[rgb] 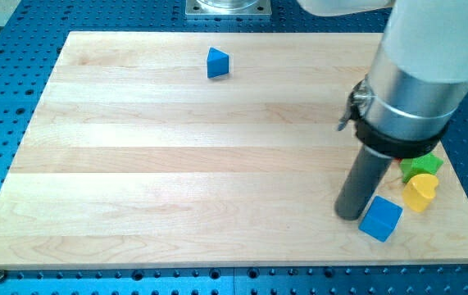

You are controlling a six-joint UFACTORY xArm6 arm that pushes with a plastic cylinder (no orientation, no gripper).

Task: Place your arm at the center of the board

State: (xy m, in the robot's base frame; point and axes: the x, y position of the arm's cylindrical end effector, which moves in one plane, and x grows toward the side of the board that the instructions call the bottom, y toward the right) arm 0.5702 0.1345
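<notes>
Board [176, 156], my tip [350, 215] just left of blue cube [380, 219]

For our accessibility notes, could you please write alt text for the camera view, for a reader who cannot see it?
My tip rests near the wooden board's bottom right, well off its center, just left of a blue cube. A yellow heart-shaped block and a green block sit right of the rod; a blue triangular block lies near the view's top.

Pale wooden board [176, 147], matt dark rod [361, 184]
</notes>
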